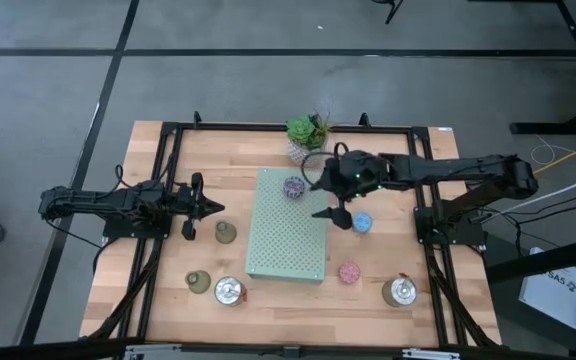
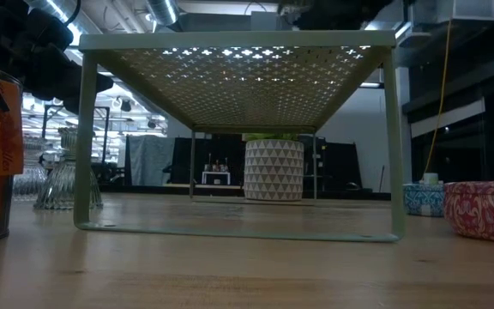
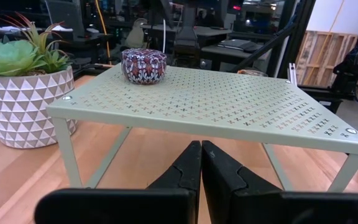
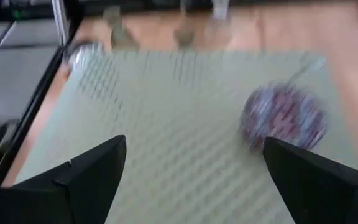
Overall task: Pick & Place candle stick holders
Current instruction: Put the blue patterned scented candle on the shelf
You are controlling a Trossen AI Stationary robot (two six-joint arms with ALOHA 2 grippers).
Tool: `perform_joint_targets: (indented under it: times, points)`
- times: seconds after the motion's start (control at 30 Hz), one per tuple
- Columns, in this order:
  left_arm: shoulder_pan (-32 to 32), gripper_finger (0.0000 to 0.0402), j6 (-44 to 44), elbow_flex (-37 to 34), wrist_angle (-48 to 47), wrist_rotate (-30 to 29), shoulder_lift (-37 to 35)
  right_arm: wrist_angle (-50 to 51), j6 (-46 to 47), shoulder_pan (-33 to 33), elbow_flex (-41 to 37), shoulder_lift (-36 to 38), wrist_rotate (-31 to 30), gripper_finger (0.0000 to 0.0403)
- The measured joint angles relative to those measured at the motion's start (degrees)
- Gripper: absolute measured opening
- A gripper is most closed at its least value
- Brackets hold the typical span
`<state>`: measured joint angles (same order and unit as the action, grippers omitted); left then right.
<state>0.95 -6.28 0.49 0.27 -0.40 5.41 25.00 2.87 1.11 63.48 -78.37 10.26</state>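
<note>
A purple patterned holder [image 1: 294, 186] stands on the far part of a pale green perforated shelf [image 1: 286, 238]; it also shows in the left wrist view [image 3: 143, 65] and the right wrist view [image 4: 284, 118]. My right gripper [image 1: 318, 192] hovers wide open over the shelf's right side, with the purple holder just ahead of its fingers [image 4: 194, 168]. My left gripper [image 1: 213, 207] is shut and empty at the shelf's left side [image 3: 201, 168]. The blue holder [image 1: 362, 222] and the pink holder [image 1: 349, 272] stand on the table right of the shelf.
Two olive-green holders [image 1: 226, 232] [image 1: 199, 282] and a silver one [image 1: 229, 291] stand left of the shelf. Another silver one [image 1: 402, 291] stands near right. A succulent in a white patterned pot [image 1: 308, 135] stands behind the shelf. Black frame rails run along the table's sides.
</note>
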Motion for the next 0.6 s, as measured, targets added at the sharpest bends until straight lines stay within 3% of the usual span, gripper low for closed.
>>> perform_joint_targets:
  times: [0.23,0.47,0.6]
  points:
    - [0.0,0.0006,0.0,0.0,0.0,0.0,0.0,11.3,5.3,-3.2,0.0,0.0,0.1,0.038]
    - [0.0,0.0006,0.0,0.0,0.0,0.0,0.0,15.0,8.3,-7.5,0.0,1.5,0.0,0.0381]
    - [0.0,0.0006,0.0,0.0,0.0,0.0,0.0,19.4,10.8,-10.0,0.0,1.9,-3.9,0.0381]
